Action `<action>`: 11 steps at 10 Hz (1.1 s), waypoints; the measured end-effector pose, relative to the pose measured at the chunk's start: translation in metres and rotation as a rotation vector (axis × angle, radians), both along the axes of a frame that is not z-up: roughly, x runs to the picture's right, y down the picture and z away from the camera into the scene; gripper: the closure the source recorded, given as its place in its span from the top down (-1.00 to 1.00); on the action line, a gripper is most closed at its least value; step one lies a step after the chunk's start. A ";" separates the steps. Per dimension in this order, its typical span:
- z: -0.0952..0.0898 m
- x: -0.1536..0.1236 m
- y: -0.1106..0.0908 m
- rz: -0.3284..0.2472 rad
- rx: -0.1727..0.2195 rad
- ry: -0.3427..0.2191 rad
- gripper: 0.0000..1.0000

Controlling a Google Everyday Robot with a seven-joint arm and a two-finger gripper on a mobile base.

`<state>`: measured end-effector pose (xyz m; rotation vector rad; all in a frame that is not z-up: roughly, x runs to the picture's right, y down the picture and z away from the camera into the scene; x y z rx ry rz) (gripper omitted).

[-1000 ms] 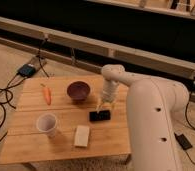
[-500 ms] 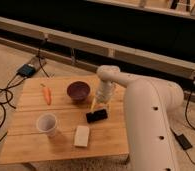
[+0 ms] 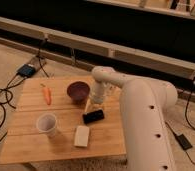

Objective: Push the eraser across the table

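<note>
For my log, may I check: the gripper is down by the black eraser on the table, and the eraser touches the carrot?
Not quite: in the camera view the eraser lies well apart from the carrot; it is next to the gripper on the table.

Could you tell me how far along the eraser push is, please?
Done so far: the gripper is down beside the black eraser, which has slid slightly toward the white cup since a second ago. In hand: the push, near the middle of the table. Left: most of the wooden top on that side.
</note>
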<state>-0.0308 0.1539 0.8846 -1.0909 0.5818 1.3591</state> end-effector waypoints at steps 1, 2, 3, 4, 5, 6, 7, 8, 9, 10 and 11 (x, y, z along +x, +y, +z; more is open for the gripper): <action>0.000 -0.012 -0.001 0.009 0.006 0.000 0.30; -0.003 -0.027 -0.003 0.012 0.004 0.002 0.30; -0.006 -0.046 -0.007 0.019 0.014 -0.017 0.30; -0.010 -0.072 -0.014 0.033 0.032 -0.054 0.30; -0.017 -0.109 -0.022 0.043 0.061 -0.113 0.30; -0.021 -0.130 -0.026 0.044 0.082 -0.142 0.30; -0.024 -0.139 -0.030 0.041 0.102 -0.152 0.30; -0.028 -0.145 -0.036 0.038 0.132 -0.148 0.30; -0.032 -0.146 -0.040 0.034 0.160 -0.138 0.30; -0.035 -0.145 -0.043 0.027 0.182 -0.123 0.30; -0.041 -0.139 -0.046 0.019 0.207 -0.096 0.30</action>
